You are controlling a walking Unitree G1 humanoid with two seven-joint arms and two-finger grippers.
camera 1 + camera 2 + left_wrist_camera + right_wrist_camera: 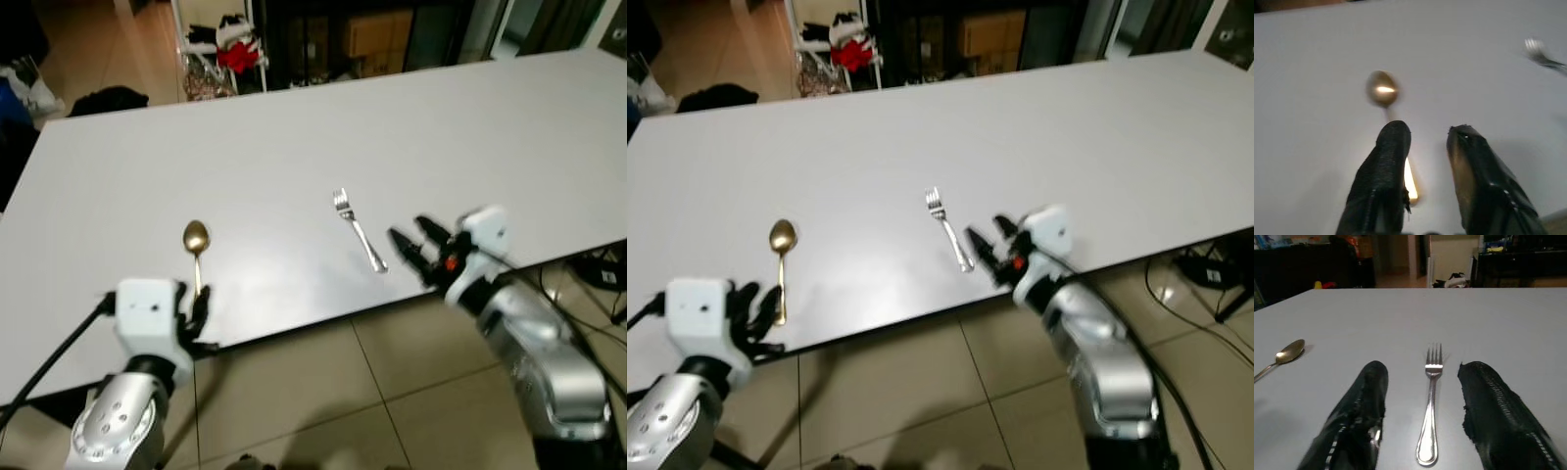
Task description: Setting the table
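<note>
Both grippers are hovering above the near edge of the table (294, 127) with jaws spread, right gripper (411, 247) lining up on the fork (359, 231) handle, left gripper (199, 315) straddling the gold spoon (196, 251) handle, probably for pickup.

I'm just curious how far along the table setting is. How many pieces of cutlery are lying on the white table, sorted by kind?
Spoon, gold-coloured: 1
Fork, silver: 1
Total: 2 pieces on the white table
</note>
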